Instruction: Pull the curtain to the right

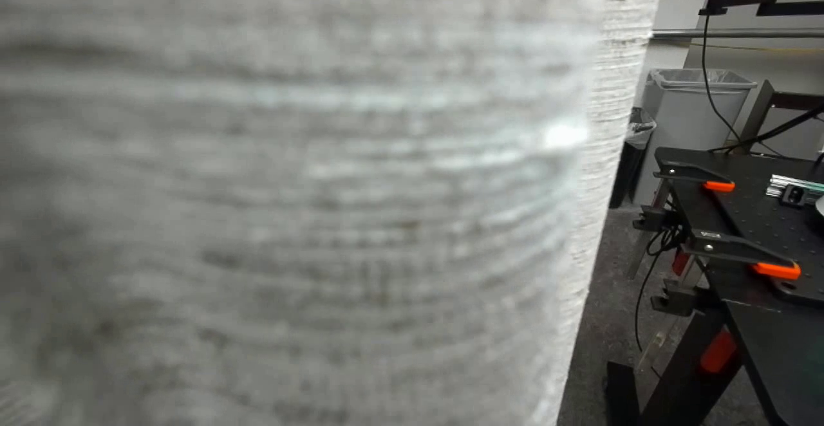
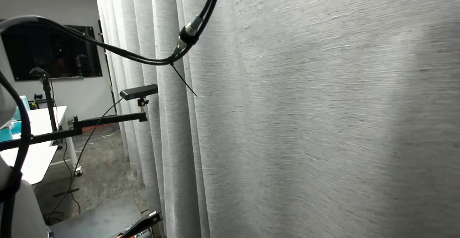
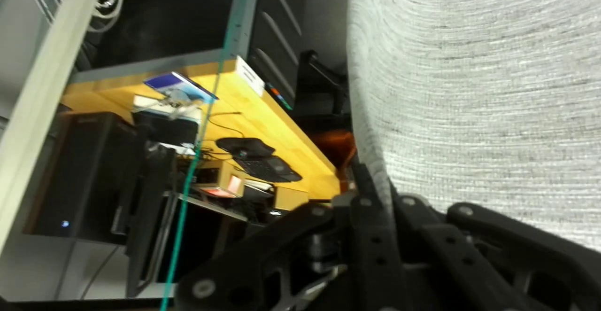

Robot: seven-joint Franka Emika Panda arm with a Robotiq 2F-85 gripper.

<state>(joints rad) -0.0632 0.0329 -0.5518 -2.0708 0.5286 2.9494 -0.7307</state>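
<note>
At the edge of a light-grey woven curtain (image 3: 488,95), finely streaked, a black metal hand (image 3: 381,191) pinches the fabric, the border of the cloth running straight into its grip. From the hand, the curtain spreads to the right of the wrist view; it also fills most of both exterior views, close and blurred in places, hung in vertical folds in others. Left of the hand in the wrist view, a yellow, wood-toned counter (image 3: 286,135) appears tilted, bearing blurred black desk devices (image 3: 272,167) and a flat blue-and-white packet (image 3: 181,85), with a thin green line (image 3: 186,193) crossing it. Farther left of the hand shows a boxy black case (image 3: 75,174) with a small blue light (image 3: 65,224). Clear of the hand, past the curtain's slanting edge in an exterior view, two black clamps with orange tips (image 1: 727,246) sit at the rim of a black counter (image 1: 772,336) near a grey, plastic-lined bin (image 1: 689,117). Also clear of the hand, in an exterior view, bundled black cables (image 2: 158,62) sag in front of the folds, above a bar-shaped black camera (image 2: 139,91) on a jointed black arm (image 2: 111,119); a white counter (image 2: 37,121) and a dark wall screen (image 2: 54,53) stand behind.
</note>
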